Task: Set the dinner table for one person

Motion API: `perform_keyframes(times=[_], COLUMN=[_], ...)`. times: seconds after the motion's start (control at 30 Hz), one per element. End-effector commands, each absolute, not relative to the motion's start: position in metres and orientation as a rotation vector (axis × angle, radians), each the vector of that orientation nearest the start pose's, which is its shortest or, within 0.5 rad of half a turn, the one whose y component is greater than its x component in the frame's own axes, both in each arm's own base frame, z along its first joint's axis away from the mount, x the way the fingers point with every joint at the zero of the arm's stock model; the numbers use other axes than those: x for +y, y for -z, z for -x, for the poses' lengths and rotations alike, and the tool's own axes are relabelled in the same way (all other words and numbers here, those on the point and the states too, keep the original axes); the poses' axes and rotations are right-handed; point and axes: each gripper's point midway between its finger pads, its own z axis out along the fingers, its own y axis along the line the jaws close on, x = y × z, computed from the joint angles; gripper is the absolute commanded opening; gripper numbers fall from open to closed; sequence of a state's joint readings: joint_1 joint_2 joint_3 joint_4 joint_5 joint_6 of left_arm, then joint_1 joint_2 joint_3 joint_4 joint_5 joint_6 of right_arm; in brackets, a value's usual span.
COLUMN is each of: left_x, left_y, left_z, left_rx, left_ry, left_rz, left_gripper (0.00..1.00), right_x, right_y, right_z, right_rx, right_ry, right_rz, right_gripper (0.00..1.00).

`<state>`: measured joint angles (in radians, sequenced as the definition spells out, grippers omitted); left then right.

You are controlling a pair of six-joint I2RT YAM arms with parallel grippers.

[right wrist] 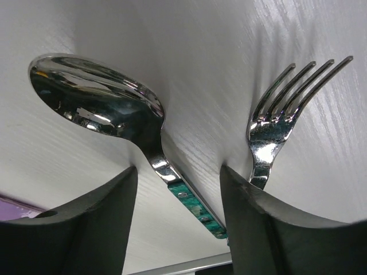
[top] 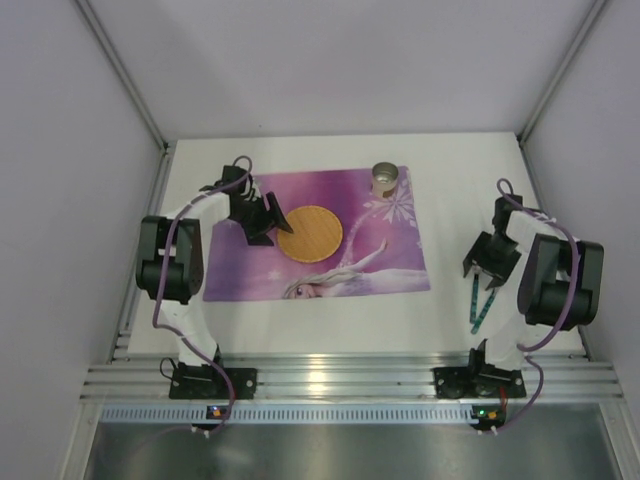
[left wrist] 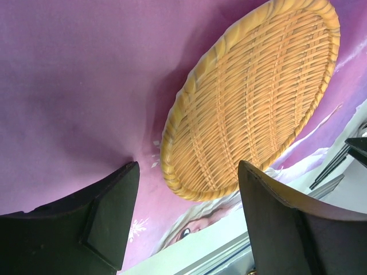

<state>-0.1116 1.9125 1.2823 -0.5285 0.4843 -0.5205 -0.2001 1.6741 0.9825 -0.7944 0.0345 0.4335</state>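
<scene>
Right pincer [right wrist: 179, 172] astride spoon [right wrist: 97, 97], perhaps touching

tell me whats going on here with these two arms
Two robot arms are setting a place on the white table. The left gripper hovers open beside a woven round plate lying on the purple placemat. The right gripper is open astride the handle of a spoon that lies beside a fork.
</scene>
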Motion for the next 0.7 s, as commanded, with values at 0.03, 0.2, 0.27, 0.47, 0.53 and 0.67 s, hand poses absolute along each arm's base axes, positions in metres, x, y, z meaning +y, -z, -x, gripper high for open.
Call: perform_keyframes(times=[0.03, 0.2, 0.27, 0.47, 0.53, 0.67], left_x=[-0.14, -0.139, -0.14, -0.145, -0.146, -0.146], left_y=[-0.081, -0.078, -0.079, -0.089, -0.094, -0.101], left_z=[-0.391, -0.391, -0.391, -0.396, -0.399, -0.4], left_rx=[2.687, 2.694, 2.691, 2.66, 2.647, 2.637], left_ry=[0.814, 0.81, 0.816, 0.848, 0.848, 0.822], left_rz=[0.38, 0.389, 0.397, 0.386, 0.378, 0.388], left_gripper=[0.74, 0.73, 0.73, 0.72, 0.73, 0.76], right_x=[-0.034, -0.035, -0.035, -0.037, -0.037, -0.034], right_y=[0.005, 0.008, 0.008, 0.002, -0.01, -0.039], right_z=[-0.265, -0.263, -0.262, -0.273, -0.281, -0.298], right_rx=[2.907, 2.921, 2.929, 2.936, 2.923, 2.913], right_ry=[0.012, 0.024, 0.028, 0.019, 0.029, 0.109], right_rz=[-0.905, -0.878, -0.868, -0.824, -0.802, -0.706], right_gripper=[0.48, 0.2, 0.13, 0.0, 0.0, 0.0])
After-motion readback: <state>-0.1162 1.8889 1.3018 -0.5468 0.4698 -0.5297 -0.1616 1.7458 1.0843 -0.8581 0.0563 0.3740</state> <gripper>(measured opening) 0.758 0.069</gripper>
